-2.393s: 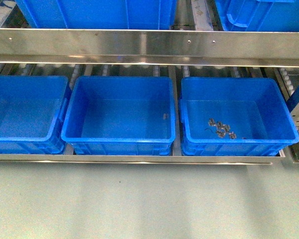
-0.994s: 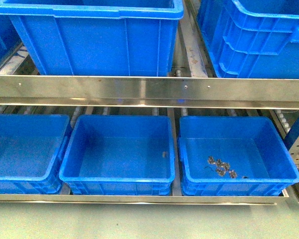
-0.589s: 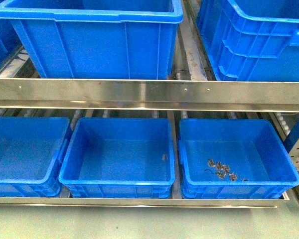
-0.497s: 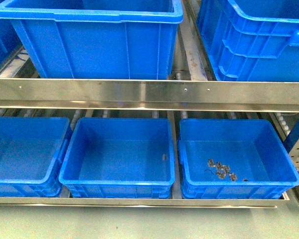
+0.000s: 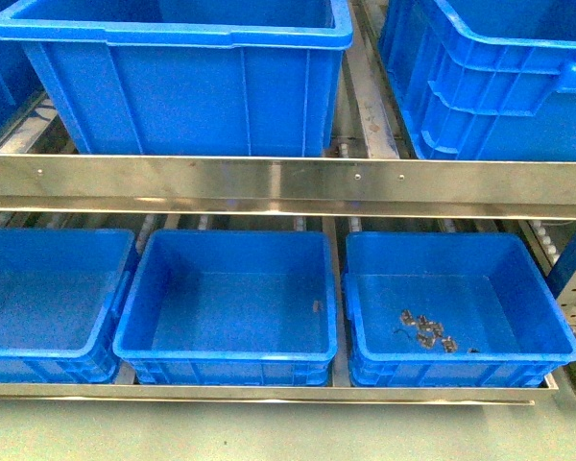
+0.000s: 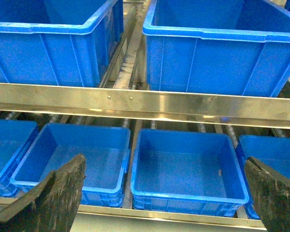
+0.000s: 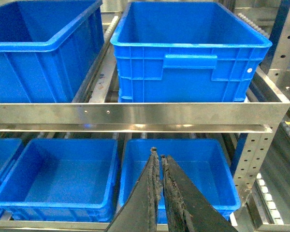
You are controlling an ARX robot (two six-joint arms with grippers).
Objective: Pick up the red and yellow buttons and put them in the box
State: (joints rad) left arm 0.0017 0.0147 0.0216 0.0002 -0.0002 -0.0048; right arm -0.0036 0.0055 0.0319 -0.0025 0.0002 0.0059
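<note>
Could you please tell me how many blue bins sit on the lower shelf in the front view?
3: the left bin, cut off by the frame edge, the middle bin, and the right bin holding small dark pieces. More may lie beyond the frame.

Even bright light; glare on steel rail (image 5: 288, 182).

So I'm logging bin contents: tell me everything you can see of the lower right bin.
The lower right bin is an open blue plastic tub with a thick rolled rim and ribbed base band. It sits level on the lower shelf, under the steel rail, close beside the middle bin. On its floor lies a loose cluster of small dark grey pieces, too small to identify. No red or yellow shows inside.
</note>
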